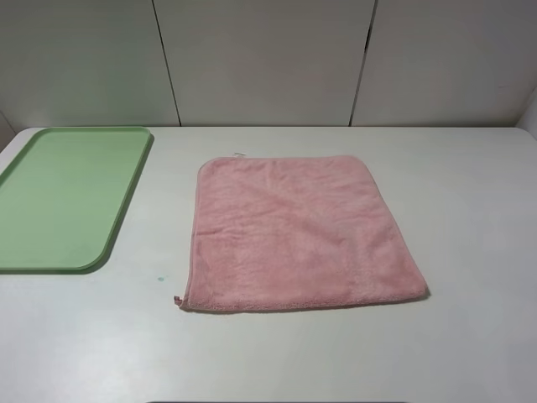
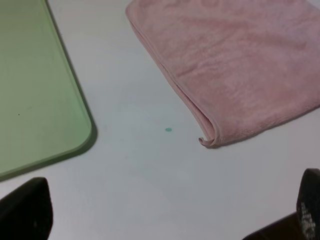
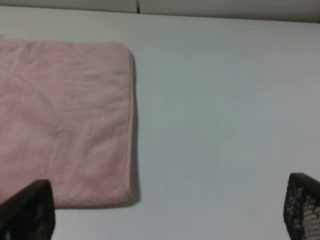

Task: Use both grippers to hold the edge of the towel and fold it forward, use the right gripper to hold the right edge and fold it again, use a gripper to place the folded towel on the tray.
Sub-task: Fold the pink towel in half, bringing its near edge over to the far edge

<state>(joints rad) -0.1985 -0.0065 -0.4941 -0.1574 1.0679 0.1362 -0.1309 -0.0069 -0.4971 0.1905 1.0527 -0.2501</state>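
Observation:
A pink towel (image 1: 298,235) lies flat and spread out in the middle of the white table. It also shows in the left wrist view (image 2: 235,65) and in the right wrist view (image 3: 65,120). A green tray (image 1: 63,193) lies at the left of the table, also in the left wrist view (image 2: 32,85). Neither gripper shows in the exterior high view. My left gripper (image 2: 170,215) is open, its fingertips (image 2: 27,210) apart above bare table near the towel's near left corner. My right gripper (image 3: 165,212) is open near the towel's near right corner, holding nothing.
The white table (image 1: 470,193) has a small green speck (image 1: 161,279) between tray and towel. A pale panelled wall (image 1: 268,59) stands behind the table's far edge.

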